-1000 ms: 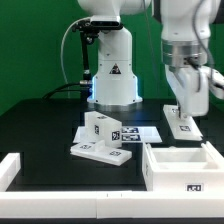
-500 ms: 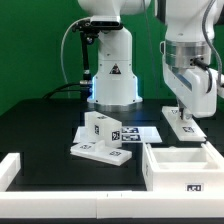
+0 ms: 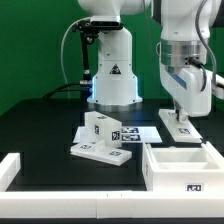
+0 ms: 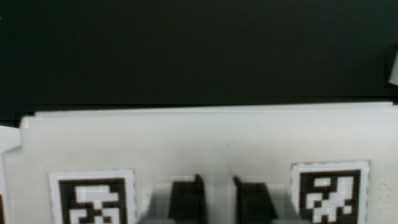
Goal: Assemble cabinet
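The end effector point(image 3: 179, 113) points straight down at the exterior view's right, with its tips on a white tagged panel point(image 3: 180, 125) held above the black desk point(image 3: 40, 120). In the wrist view the two dark fingers point(image 4: 183, 198) stand almost together, with only a thin white strip between them. They are closed on a thin raised part of the tagged panel point(image 4: 196, 140), midway between its two square tags.

In front of this panel, nearer the camera, sits the open white box shell point(image 3: 165, 178), with a small tag on its front wall. The shell and the tagged panel are near each other; whether they touch cannot be told.

Toward the middle of the desk a small tagged block point(image 3: 100, 128) stands on a second flat panel point(image 3: 100, 152). The marker board point(image 3: 148, 132) lies flat just beside them, between the block and the gripped panel. Another white piece point(image 3: 8, 168) sits at the exterior view's lower left edge.
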`<state>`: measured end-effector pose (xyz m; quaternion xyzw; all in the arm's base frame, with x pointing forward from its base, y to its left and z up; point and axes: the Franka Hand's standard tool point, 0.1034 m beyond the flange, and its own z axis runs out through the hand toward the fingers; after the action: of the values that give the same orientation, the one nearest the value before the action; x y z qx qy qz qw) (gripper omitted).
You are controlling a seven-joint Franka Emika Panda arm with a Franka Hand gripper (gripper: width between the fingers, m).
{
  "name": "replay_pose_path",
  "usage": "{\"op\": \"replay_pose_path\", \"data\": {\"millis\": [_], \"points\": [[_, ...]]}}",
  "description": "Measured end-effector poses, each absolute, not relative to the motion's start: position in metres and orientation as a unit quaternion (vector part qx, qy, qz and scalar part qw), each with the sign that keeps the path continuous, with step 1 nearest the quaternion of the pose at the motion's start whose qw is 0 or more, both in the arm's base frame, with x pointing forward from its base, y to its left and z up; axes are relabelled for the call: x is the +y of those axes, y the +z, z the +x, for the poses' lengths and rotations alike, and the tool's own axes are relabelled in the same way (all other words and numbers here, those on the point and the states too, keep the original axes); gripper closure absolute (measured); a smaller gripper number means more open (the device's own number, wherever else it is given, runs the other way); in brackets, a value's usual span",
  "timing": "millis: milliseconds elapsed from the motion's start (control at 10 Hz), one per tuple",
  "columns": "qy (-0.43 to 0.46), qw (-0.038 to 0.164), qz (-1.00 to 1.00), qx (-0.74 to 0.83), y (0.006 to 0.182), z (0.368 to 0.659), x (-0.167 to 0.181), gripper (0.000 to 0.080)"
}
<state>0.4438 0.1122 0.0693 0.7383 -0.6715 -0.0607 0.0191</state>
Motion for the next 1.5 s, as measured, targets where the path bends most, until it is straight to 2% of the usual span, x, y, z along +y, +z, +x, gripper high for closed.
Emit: {"op": "replay_pose_path", "data": {"millis": [100, 200, 300, 500, 600, 700, 1000, 1200, 1500], "points": [[-0.054, 0.013, 0.739, -0.671, 0.070, 0.446, 0.112, 0.0735], [-0.013, -0.024, 0.739, -0.674, 0.070, 0.454, 0.110, 0.0735], [0.014, -0.043, 0.737, -0.674, 0.068, 0.451, 0.107, 0.0735], [0.014, -0.049, 0.736, -0.675, 0.067, 0.450, 0.107, 0.0735], [0.015, -0.063, 0.716, -0.695, 0.072, 0.457, 0.100, 0.0735], [0.012, -0.068, 0.706, -0.704, 0.072, 0.459, 0.099, 0.0735], [0.009, -0.074, 0.691, -0.719, 0.068, 0.467, 0.097, 0.0735], [-0.008, -0.055, 0.714, -0.698, 0.058, 0.452, 0.113, 0.0735], [-0.009, -0.054, 0.713, -0.699, 0.057, 0.452, 0.113, 0.0735]]}}
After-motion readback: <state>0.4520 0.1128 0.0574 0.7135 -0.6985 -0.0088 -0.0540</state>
